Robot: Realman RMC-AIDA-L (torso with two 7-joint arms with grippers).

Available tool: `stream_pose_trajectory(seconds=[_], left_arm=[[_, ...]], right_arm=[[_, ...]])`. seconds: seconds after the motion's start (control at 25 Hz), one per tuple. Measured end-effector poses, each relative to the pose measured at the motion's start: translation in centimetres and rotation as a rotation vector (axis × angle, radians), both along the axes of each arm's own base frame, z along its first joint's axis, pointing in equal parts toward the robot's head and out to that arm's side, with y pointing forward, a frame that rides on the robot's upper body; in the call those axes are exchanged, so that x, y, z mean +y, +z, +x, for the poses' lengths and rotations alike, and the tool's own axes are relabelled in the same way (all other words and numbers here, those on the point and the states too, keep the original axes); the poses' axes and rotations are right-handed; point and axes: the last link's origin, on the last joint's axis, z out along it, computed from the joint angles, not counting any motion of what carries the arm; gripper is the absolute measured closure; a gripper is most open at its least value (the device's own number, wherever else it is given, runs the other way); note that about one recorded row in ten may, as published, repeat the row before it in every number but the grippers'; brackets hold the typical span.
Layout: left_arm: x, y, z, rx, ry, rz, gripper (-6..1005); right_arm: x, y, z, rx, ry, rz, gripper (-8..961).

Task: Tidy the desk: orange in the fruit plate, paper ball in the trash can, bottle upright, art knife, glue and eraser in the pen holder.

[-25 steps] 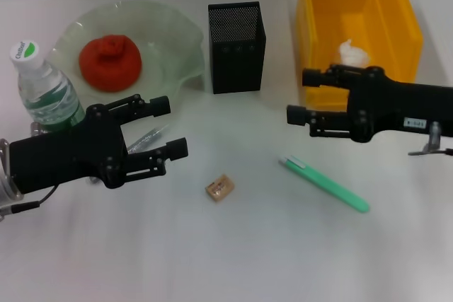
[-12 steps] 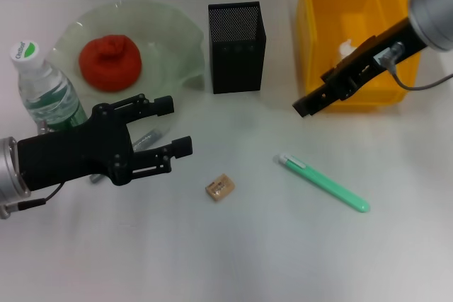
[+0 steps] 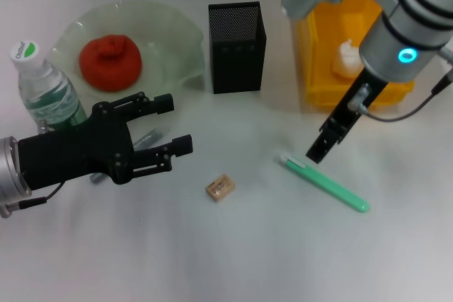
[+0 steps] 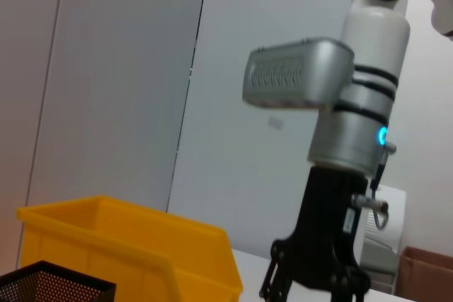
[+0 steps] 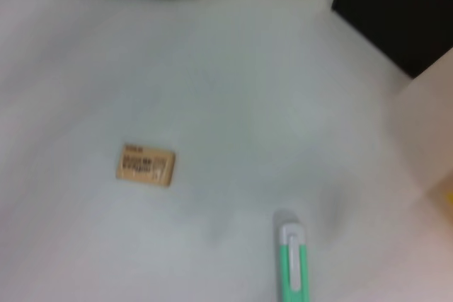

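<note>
The right gripper (image 3: 318,150) hangs pointing down just above the white-capped end of the art knife (image 3: 324,182), a slim green tool lying flat on the desk (image 3: 269,259). From the fingertips its cap sits almost directly below and a touch toward the left arm's side, while the body runs away from the gripper toward the robot and outward to the right, so its long axis lies on a diagonal. These fingers are parted wide; nothing appears to be held. The pen holder (image 3: 236,47) stands beyond this gripper and to its left, and the trash can (image 3: 311,54) with the paper ball (image 3: 347,59) inside is just behind it. The left gripper (image 3: 173,124) hovers wide open and empty, with the eraser (image 3: 220,187) nearer the robot and to its right, and the grey glue stick (image 3: 144,138) partly under its fingers. The bottle (image 3: 44,90) stands upright behind the left arm; the orange (image 3: 110,61) sits in the fruit plate (image 3: 170,26). The right arm is clearly nearer the knife; gripping it looks to need the fingers across that diagonal.
</note>
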Motion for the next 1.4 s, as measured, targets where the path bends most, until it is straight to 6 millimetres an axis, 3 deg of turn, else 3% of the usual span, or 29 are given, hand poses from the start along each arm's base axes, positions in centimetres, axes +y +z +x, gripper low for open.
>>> stream_pose_trajectory(seconds=[0.52,1.08,1.24,1.4], left_arm=[[0.2,0.0,-0.1,0.006,0.008,0.008,220],[0.2,-0.1,-0.1,0.006,0.013,0.008,221],[0.1,-0.2,-0.1,0.003,0.014,0.006,221],[0.1,-0.2,-0.1,0.005,0.01,0.01,221]], right_arm=[[-0.1,-2.8,2.3,-0.052,-0.009,-0.029,210],[-0.6,-4.2,2.9,-0.072,0.008,-0.057,261],[-0.6,-4.5,3.0,-0.072,0.009,-0.059,509],[-0.6,-4.6,3.0,-0.068,0.01,-0.057,525]])
